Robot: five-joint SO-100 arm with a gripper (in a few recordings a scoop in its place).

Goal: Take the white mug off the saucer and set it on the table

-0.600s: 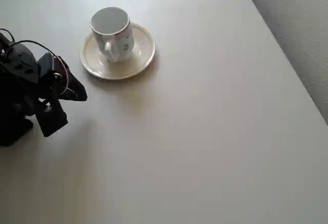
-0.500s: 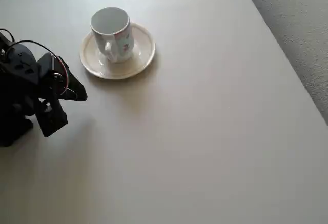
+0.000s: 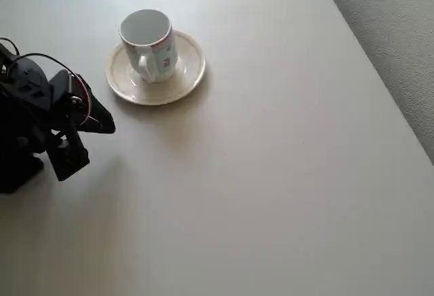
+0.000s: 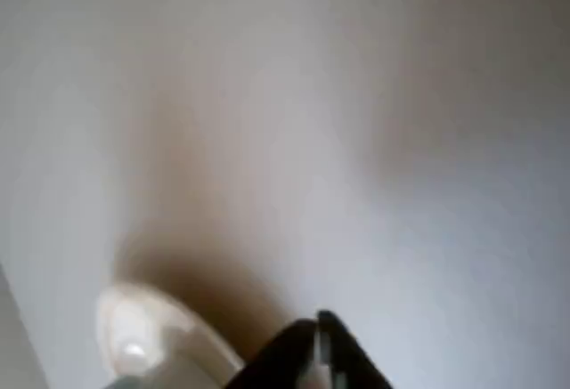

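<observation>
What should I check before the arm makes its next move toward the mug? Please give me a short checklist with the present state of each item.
1. White mug sits upright on the saucer: ok.
2. Handle faces the lower edge of the overhead view, toward the arm's side: ok.
3. Gripper is apart from the mug and the saucer, holding nothing: ok.
4. Jaws wide enough for the mug: not ok; the fingertips look closed together in the wrist view.
5. Bare table beside the saucer for setting the mug down: ok.
6. Mug contents: looks empty from above; ok.
</observation>
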